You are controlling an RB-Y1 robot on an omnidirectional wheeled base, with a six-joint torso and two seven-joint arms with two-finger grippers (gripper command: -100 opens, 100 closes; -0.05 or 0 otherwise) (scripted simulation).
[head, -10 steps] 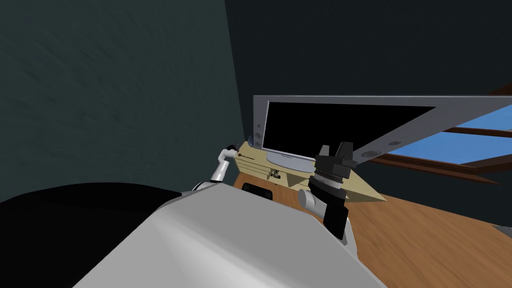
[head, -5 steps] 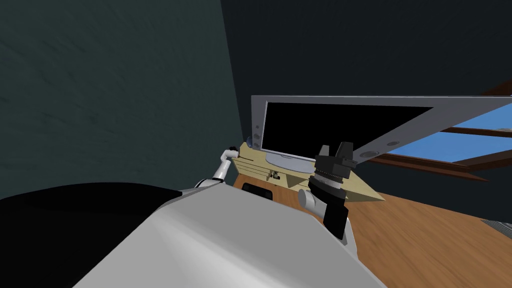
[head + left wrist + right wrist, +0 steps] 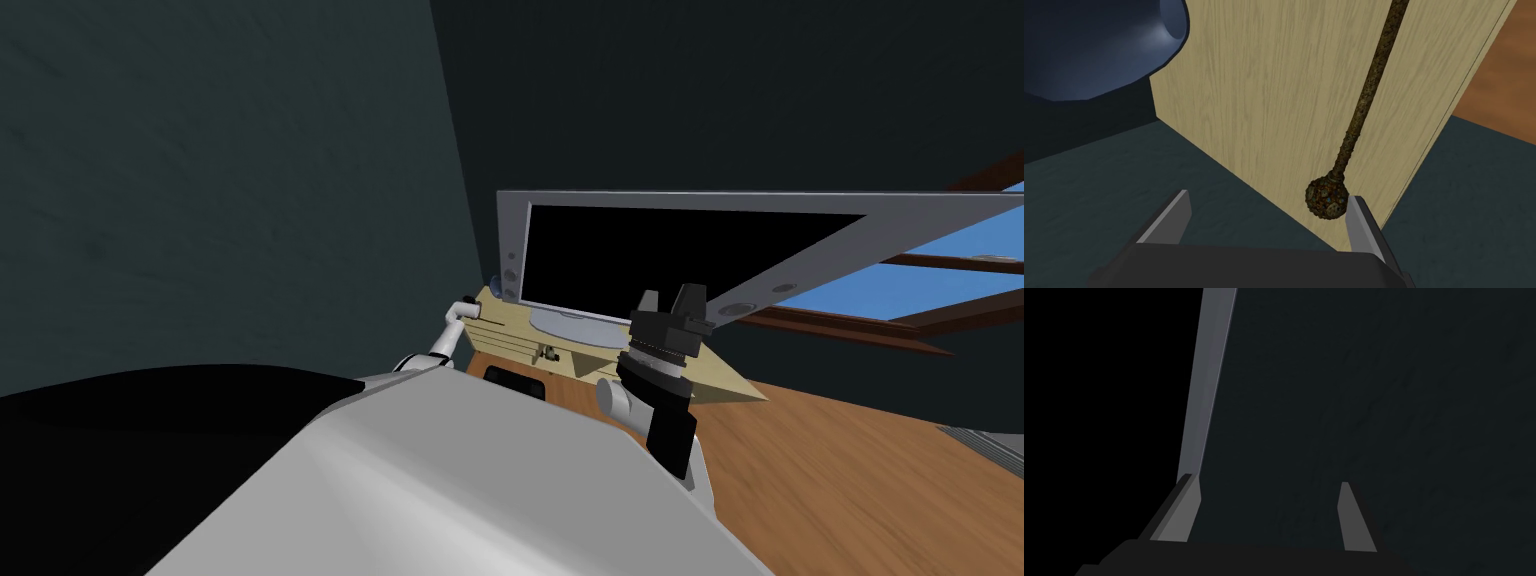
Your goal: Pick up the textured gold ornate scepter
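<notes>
Left wrist view: scepter (image 3: 1369,95) knob just inside one finger of released left tool (image 3: 1269,195).

"Is there room around the scepter (image 3: 1356,121)?"

"Bare wood lies on both sides of the shaft, along the cabinet top (image 3: 1249,90). The left gripper (image 3: 1269,220) is spread, with the knob just beside one finger (image 3: 1360,225) and the rest of the gap free."

"Anything in the way?"

"A dark blue rounded vessel (image 3: 1099,45) sits by the top's far edge, well apart from the shaft. The television (image 3: 680,250) stands further along."
</notes>
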